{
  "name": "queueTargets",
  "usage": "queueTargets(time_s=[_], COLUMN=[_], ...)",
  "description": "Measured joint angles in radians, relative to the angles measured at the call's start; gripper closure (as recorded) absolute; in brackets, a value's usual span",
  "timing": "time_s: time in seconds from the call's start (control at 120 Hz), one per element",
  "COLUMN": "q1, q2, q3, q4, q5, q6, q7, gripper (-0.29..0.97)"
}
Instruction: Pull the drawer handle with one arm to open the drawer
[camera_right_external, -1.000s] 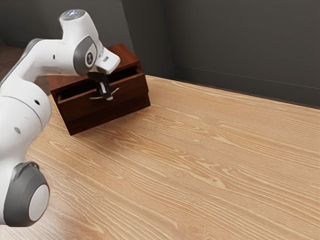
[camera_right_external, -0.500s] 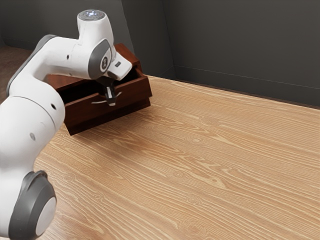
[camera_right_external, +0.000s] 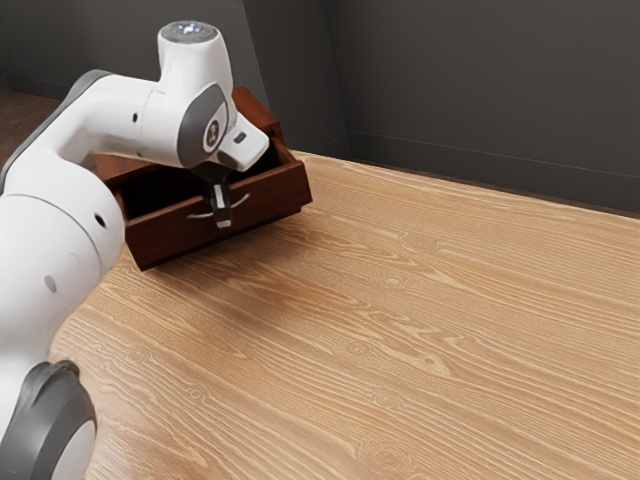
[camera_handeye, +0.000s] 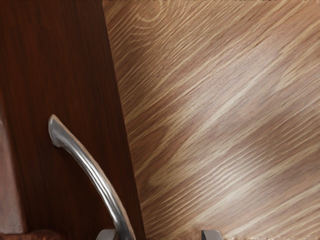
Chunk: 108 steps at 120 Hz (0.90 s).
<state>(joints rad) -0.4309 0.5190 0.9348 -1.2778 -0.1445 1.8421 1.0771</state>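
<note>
The handle (camera_handeye: 85, 165) is cut off by the wrist view's edge.

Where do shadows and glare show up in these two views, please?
Exterior view: even, soft light; a faint shadow lies on the table in front of the drawer. Wrist view: a bright sheen runs along the handle, and a diffuse dark band crosses the table beside the drawer.

The white arm (camera_right_external: 70, 190) comes in along the left edge of the exterior view, its thick lower links filling the lower left and its upper link sloping up to the right. There the grey-capped wrist (camera_right_external: 205, 120) bends over, and the black gripper (camera_right_external: 222, 210) points straight down. In the wrist view, two grey fingertips (camera_handeye: 106, 234) at the lower edge stand well apart.
</note>
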Motion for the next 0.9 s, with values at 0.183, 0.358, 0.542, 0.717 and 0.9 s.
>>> queueTargets(time_s=[0.183, 0.358, 0.542, 0.717, 0.9], q1=[-0.073, -0.127, -0.136, -0.15, -0.226], q2=[-0.014, -0.028, -0.033, -0.07, -0.275], q3=[0.05, 0.093, 0.107, 0.117, 0.119], q4=[-0.048, -0.101, -0.107, -0.106, -0.106], q5=[0.001, 0.002, -0.002, -0.007, -0.005], q6=[0.0, 0.002, 0.002, 0.0, -0.037], q7=[-0.001, -0.003, -0.003, -0.002, -0.001], gripper=[0.56, 0.57, 0.54, 0.4, 0.32])
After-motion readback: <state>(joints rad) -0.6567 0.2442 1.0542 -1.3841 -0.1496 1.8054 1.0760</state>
